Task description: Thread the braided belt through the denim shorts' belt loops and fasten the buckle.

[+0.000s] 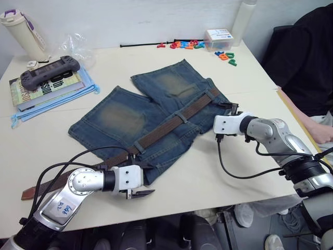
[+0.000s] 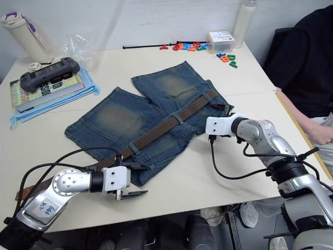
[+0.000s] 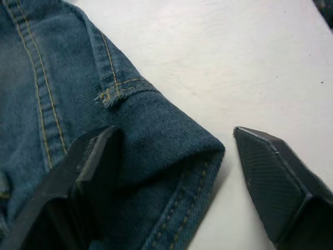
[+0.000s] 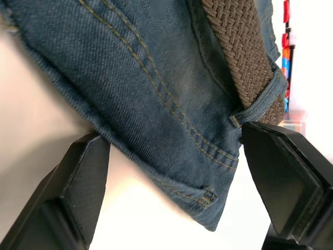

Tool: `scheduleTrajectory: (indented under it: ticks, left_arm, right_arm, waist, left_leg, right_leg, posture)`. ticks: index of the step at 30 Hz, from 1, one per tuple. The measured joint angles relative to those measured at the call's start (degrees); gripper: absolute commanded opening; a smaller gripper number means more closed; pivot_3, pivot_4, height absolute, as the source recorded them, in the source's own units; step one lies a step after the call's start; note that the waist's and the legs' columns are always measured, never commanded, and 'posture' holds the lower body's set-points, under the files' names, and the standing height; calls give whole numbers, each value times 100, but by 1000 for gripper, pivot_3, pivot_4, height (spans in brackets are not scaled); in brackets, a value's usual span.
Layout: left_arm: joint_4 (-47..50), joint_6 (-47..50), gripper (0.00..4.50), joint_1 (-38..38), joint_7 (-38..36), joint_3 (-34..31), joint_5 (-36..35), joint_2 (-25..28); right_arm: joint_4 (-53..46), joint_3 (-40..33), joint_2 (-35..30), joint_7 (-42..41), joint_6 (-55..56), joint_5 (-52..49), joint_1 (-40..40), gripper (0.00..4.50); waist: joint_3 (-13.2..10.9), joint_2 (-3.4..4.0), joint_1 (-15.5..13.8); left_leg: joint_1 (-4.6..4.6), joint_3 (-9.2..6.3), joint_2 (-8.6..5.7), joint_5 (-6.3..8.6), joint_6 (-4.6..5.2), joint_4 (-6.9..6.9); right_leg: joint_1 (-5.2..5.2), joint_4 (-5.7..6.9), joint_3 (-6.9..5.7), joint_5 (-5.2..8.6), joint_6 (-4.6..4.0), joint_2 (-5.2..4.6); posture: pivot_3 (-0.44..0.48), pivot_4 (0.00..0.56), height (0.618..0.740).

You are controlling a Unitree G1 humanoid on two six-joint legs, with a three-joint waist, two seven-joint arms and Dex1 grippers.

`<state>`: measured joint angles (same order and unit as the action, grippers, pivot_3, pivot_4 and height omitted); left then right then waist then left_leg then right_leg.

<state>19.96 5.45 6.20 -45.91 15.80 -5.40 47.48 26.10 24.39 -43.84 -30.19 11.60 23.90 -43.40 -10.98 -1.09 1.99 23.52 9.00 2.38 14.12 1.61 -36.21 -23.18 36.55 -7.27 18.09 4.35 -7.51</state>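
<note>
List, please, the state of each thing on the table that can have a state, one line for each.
Belt: threaded through loops along the waistband, tail off the shorts' left side.
Shorts: flat on the table.
Left gripper: open, astride the waistband corner.
Right gripper: open around the other waistband end.
Bottle: upright, capped.
Game controller: lying on the books.

Bench [image 1: 218,172]: pale, matte, carrying these items. Denim shorts [image 1: 151,117] are lying flat at its centre, serving as the landmark. Braided belt [image 1: 166,127] is running across the shorts' waistband, its tail trailing onto the bench beyond the shorts' near-left corner. Stacked books [image 1: 47,88] with a dark handheld console [image 1: 49,70] on top are sitting far left of the shorts. Coloured plastic letters [image 1: 208,48] and a small clear box [image 1: 218,39] are lying beyond the shorts.
</note>
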Motion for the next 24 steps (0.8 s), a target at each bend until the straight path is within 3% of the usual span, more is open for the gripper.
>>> scheduleTrajectory:
  ticks: [6,7,13,16,21,24]
  left_arm:
    - [-65,-23,45,61,-1,1,311,-144]
    - [-66,-37,0,76,-8,1,342,-149]
    - [-223,-362,0,63,-66,-52,449,-86]
    - [-564,-1116,0,-151,-141,-431,463,403]
    - [-2181,-2840,0,-222,-100,-1137,511,1200]
    - [-3499,-3708,0,256,44,-1226,789,1387]
  right_arm:
    - [334,0,158,-64,215,90,81,446]
    - [352,0,167,-84,222,89,99,34]
    - [24,-266,228,-401,-16,-92,303,34]
    - [-886,-502,256,-859,-578,-365,756,34]
    - [-3074,-671,319,-1848,-2214,-978,1619,34]
    - [-4294,-582,566,-2235,-3409,-1261,1895,34]
  waist:
    - [0,1,-18]
    - [0,1,-22]
    - [0,1,-36]
    - [1,2,-6]
    - [1,10,4]
    - [1,13,-11]
  left_leg:
    - [-31,1,9,15,-24,3]
    - [-31,2,9,12,-18,2]
    - [-31,-1,13,5,-6,4]
    - [-38,-2,35,13,-24,7]
    - [-41,-10,53,22,-21,20]
    - [-36,-10,55,20,-26,16]
  right_leg:
    - [30,2,4,0,-7,1]
    - [30,4,5,0,-7,1]
    - [30,5,2,3,-12,4]
    - [28,14,0,16,-35,19]
    - [-4,57,-6,35,-68,33]
    - [-25,89,-4,42,-83,34]
  posture:
    - [0,150,717]
    - [0,150,717]
    - [0,150,717]
    - [0,150,717]
    - [0,150,717]
    - [0,150,717]
